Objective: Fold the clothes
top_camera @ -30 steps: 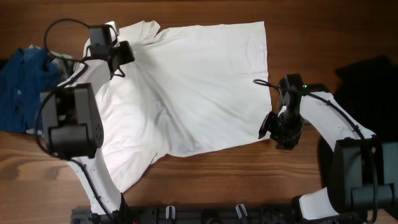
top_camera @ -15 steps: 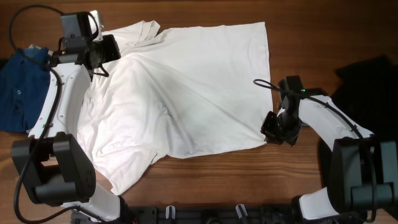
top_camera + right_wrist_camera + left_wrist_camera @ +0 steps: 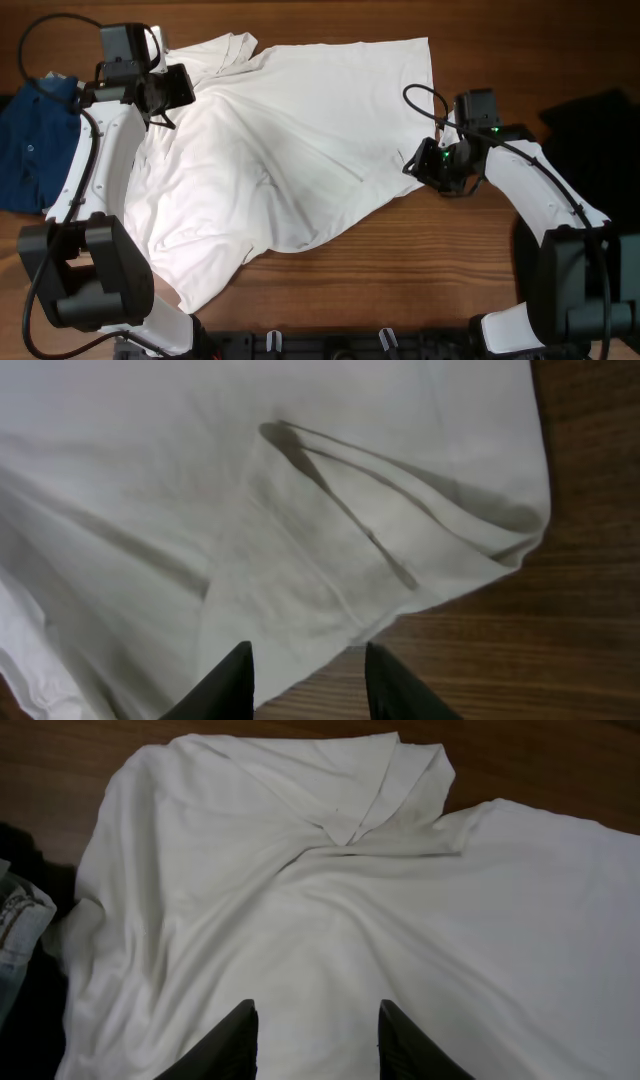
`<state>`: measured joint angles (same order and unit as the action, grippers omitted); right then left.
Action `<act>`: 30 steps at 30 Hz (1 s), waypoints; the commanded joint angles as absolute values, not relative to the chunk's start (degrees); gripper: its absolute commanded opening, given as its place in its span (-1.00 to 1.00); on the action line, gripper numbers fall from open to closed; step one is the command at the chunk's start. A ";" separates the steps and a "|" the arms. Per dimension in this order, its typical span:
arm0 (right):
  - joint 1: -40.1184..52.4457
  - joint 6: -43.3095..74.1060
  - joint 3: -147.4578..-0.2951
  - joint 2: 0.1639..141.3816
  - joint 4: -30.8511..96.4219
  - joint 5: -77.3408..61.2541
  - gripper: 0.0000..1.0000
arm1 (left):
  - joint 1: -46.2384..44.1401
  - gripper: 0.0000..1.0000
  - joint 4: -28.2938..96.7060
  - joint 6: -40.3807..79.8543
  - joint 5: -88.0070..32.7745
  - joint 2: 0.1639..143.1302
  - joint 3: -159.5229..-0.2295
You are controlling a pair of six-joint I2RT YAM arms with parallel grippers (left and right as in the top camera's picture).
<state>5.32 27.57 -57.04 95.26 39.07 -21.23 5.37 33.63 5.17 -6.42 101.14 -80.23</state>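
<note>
The white T-shirt (image 3: 300, 130) lies spread on the wooden table, plain side up, wrinkled, with its lower right corner drawn up and folded over. My left gripper (image 3: 178, 88) is open and hovers over the shirt's upper left part, near the collar fold; in the left wrist view (image 3: 318, 1040) only white cloth (image 3: 320, 920) shows between the fingers. My right gripper (image 3: 418, 165) is open at the shirt's right hem. In the right wrist view (image 3: 308, 685) its fingers straddle the hem edge, with the folded-over cloth (image 3: 330, 530) just ahead. No black print or tag shows.
A blue garment (image 3: 30, 140) lies at the table's left edge, next to the shirt's sleeve; its edge shows in the left wrist view (image 3: 18, 920). A black garment (image 3: 590, 130) lies at the far right. Bare wood (image 3: 400, 280) shows below the shirt.
My right gripper moved up and left, and the shirt's lower right corner came with it and folded over. My left arm swung left earlier and now moves slowly.
</note>
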 commanded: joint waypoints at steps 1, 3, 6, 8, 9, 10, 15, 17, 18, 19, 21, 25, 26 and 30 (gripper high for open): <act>5.45 30.26 -51.99 96.71 35.00 -19.88 -0.29 | 5.48 -0.18 34.35 4.32 -5.96 100.18 -80.64; 5.45 30.57 -50.76 97.86 32.42 -20.97 -0.20 | 5.48 -0.17 35.33 4.34 -5.96 100.18 -80.66; 5.10 29.76 -50.63 98.00 28.29 -22.24 -0.85 | 5.48 -0.16 40.88 4.34 -5.96 100.18 -80.64; 4.75 28.91 -50.63 97.60 28.25 -22.35 -0.92 | 5.48 -0.16 42.44 4.80 -6.00 100.18 -80.64; 4.60 28.49 -50.68 97.34 28.23 -22.39 -0.92 | 5.48 -0.16 43.29 4.78 -6.26 100.18 -80.64; 4.16 28.34 -50.78 96.97 28.21 -22.37 -0.91 | 5.48 -0.15 44.60 4.82 -6.61 100.18 -80.64; 3.18 26.96 -50.78 95.74 29.26 -27.55 -0.43 | 5.48 -0.11 49.50 4.95 -9.63 100.18 -80.64; 3.18 26.96 -50.78 95.77 30.46 -27.55 -0.37 | 5.48 -0.09 50.37 4.95 -9.61 100.18 -80.64; 3.20 26.98 -50.78 95.77 31.00 -27.59 -0.36 | 5.48 -0.08 50.68 4.95 -9.61 100.18 -80.64; 3.44 26.98 -50.74 95.79 31.55 -27.99 -0.36 | 5.48 -0.08 50.94 4.95 -9.61 100.18 -80.64; 4.40 26.98 -50.65 95.79 31.79 -27.92 -0.39 | 5.48 -0.08 51.13 4.95 -9.61 100.18 -80.64; 5.78 29.15 -50.63 96.33 31.03 -26.28 -0.48 | 5.48 -0.07 51.11 4.95 -9.61 100.18 -80.64; 5.78 29.08 -50.61 96.44 30.70 -27.16 -0.53 | 5.48 -0.08 51.09 4.95 -9.61 100.18 -80.64; 5.78 29.12 -50.61 96.64 30.35 -24.77 -0.59 | 5.48 -0.07 51.09 4.95 -9.61 100.18 -80.64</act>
